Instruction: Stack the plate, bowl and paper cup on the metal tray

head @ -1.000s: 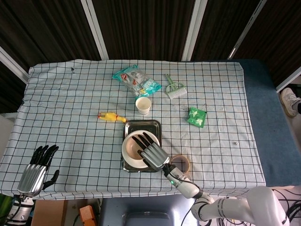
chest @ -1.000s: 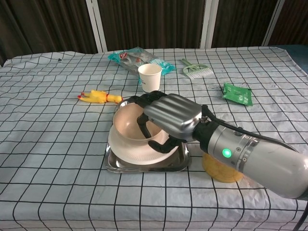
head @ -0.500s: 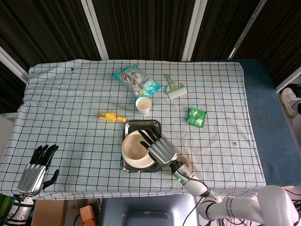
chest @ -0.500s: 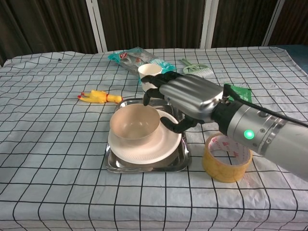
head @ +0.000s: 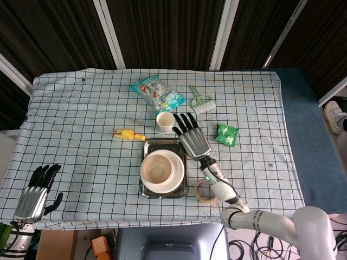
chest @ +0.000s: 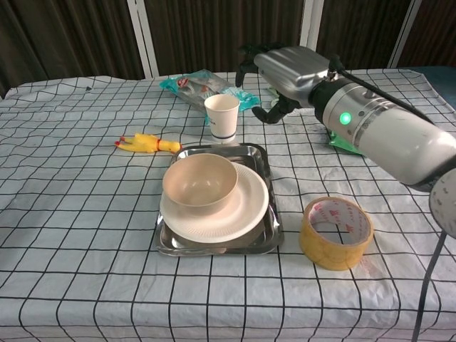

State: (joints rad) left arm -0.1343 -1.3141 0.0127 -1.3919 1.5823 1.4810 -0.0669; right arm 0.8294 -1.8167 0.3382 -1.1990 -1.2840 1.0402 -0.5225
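A metal tray [head: 175, 144] [chest: 261, 156] lies near the table's front middle. A white plate [head: 178, 162] [chest: 249, 206] rests on it, and a beige bowl [head: 158, 169] [chest: 199, 182] sits on the plate. The white paper cup [head: 165, 121] [chest: 221, 115] stands upright on the cloth just behind the tray. My right hand [head: 192, 137] [chest: 283, 69] hovers empty, fingers spread, to the right of the cup and not touching it. My left hand [head: 36, 194] hangs at the front left table edge, holding nothing.
A roll of yellow tape [head: 206, 189] [chest: 335, 231] lies right of the tray. A rubber chicken [head: 128, 134] [chest: 146, 144], a snack bag [head: 156, 91] [chest: 198, 85], a small brush [head: 201, 101] [chest: 291, 105] and a green packet [head: 227, 134] [chest: 348, 145] lie on the checked cloth.
My right hand let go of the bowl on the plate, rose, and moved back toward the cup. The bowl stays on the plate. My left hand shifted slightly.
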